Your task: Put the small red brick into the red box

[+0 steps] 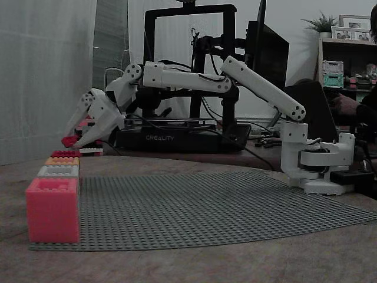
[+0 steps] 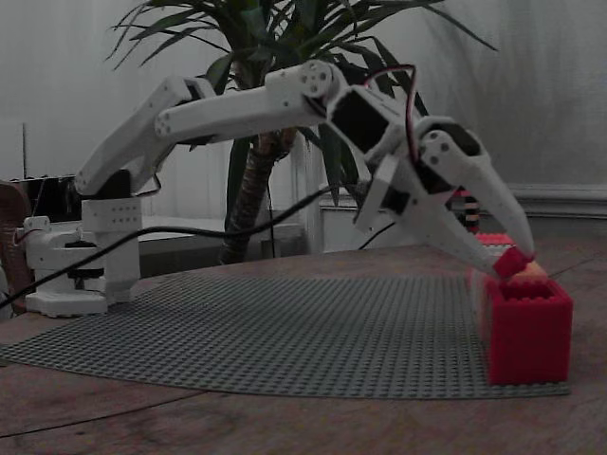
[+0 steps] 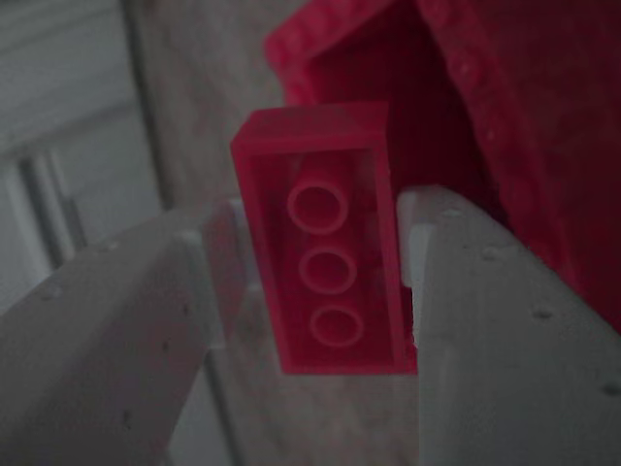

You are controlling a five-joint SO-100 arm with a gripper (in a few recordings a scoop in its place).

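Over the back rim of the red box [image 2: 526,327], the small red brick [image 2: 513,263] is held clamped between the white fingers [image 3: 466,291], its hollow underside turned to the wrist camera. The brick is judged to sit off-centre of the opening. If released here, it could be caught on the studded rim or dropped towards the orange box [image 2: 533,272] just behind. Since only its sides are pinched, an early slip is also possible. The boxes are lined along one edge of a grey studded baseplate [image 1: 206,206] laid on a brown desk [image 1: 177,265]. A 3D printer [image 1: 177,138], a potted plant [image 2: 275,57] and shelving [image 1: 347,59] are seen in the dim room.
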